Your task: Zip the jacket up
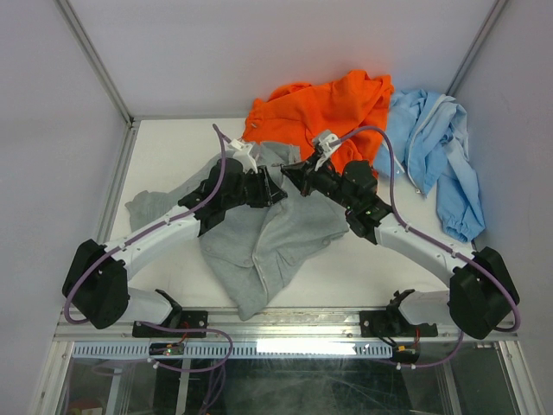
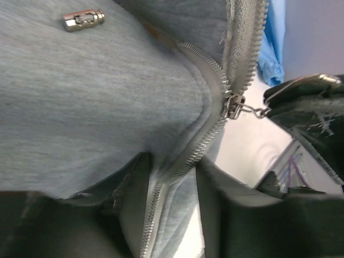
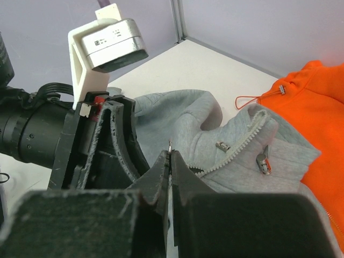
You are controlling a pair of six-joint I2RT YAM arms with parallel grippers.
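The grey fleece jacket (image 1: 268, 246) lies in the middle of the table, its zipper closed along the lower part. My left gripper (image 1: 272, 190) is closing on the jacket's closed zipper seam (image 2: 161, 185) just below the metal slider (image 2: 232, 105). My right gripper (image 1: 291, 173) is shut on the slider's pull tab (image 2: 259, 112), whose tip shows between its fingertips (image 3: 170, 144). Above the slider the zipper teeth (image 3: 242, 144) stand apart up to the collar. The two grippers are nearly touching.
A bright orange garment (image 1: 324, 108) lies at the back, touching the jacket's collar. A light blue jacket (image 1: 441, 156) lies at the back right. Metal cord stoppers (image 2: 82, 20) hang on the grey collar. The enclosure walls stand close on both sides.
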